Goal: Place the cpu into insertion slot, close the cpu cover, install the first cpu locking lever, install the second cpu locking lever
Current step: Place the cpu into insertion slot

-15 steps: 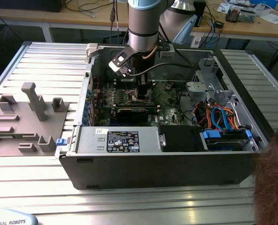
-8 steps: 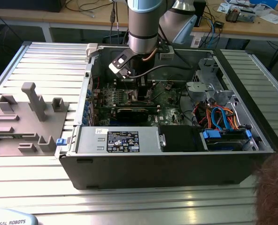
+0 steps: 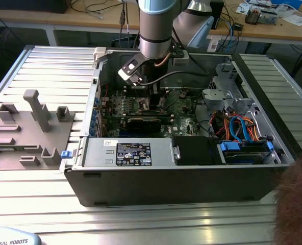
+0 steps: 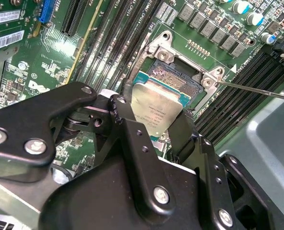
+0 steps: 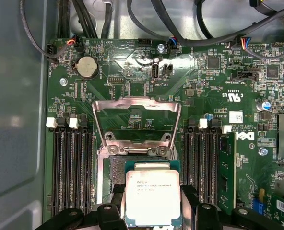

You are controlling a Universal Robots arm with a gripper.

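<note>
Silver-topped chip (image 5: 153,191): flat, square, matte, green-edged. It is clenched between the two fingers of the black claw (image 5: 154,211), just above the socket (image 4: 176,76), not yet seated.
Socket: dark pinned bed, pale metal rim, on a green board (image 5: 132,62).
Cover plate (image 5: 137,102): thin steel frame, standing open.
Handling: level the chip, square it with the rim, lower it without sliding.

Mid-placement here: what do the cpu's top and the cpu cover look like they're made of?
cpu: the top looks like dull, matte silver metal with faint print, sitting on a thin green board that shows at its edges. cpu cover: thin, bright sheet metal, probably steel, judging by its glossy glare and folded edges.
</note>
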